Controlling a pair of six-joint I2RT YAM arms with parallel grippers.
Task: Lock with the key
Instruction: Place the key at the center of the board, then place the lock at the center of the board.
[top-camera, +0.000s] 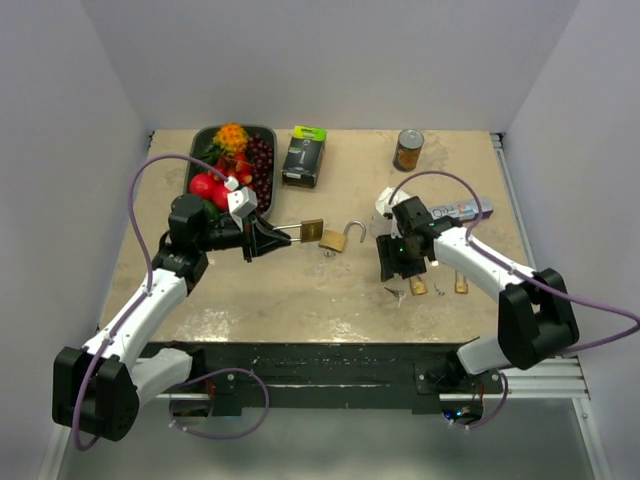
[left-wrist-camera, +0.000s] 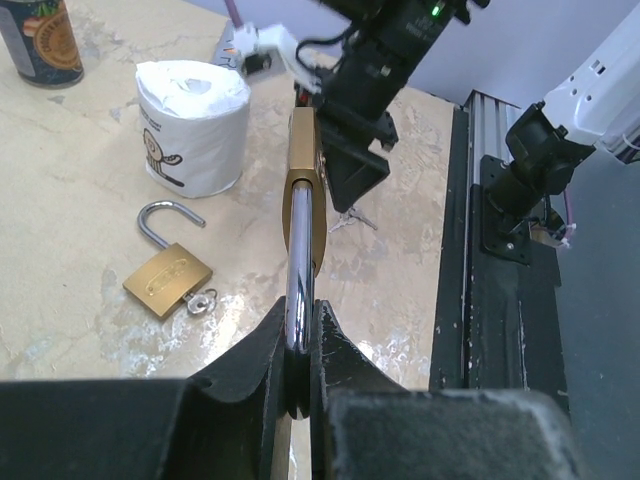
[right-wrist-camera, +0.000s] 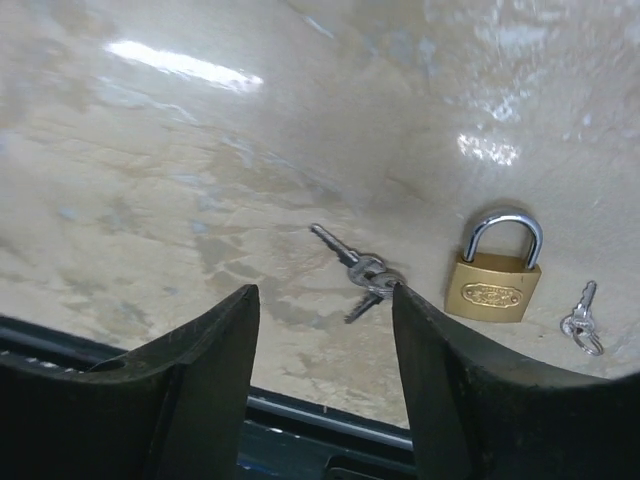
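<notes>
- White walls are closing in a beige, marbled table. Its glossy face is throwing back light, so small metal parts will probably be sliding on it.
- A fruit tray, a toilet roll and a can are sitting toward the far side, away from the work.
- The left gripper is clamping tight on the steel shackle of a brass padlock. It is holding the lock off the table near the middle, body pointing toward the right arm.
- That padlock is looking dense, rigid and smooth. Held by a round shackle, it will likely be swivelling under a push, so a grip on the body would be steadier.
- An open padlock is lying on the table just beside it, a key seemingly at its base.
- The right gripper is hovering empty, fingers apart, over a key bunch; a closed padlock is lying near.
- Those keys are looking thin, light and flat on the table, so pinching the ring or a key's head seems best.
</notes>
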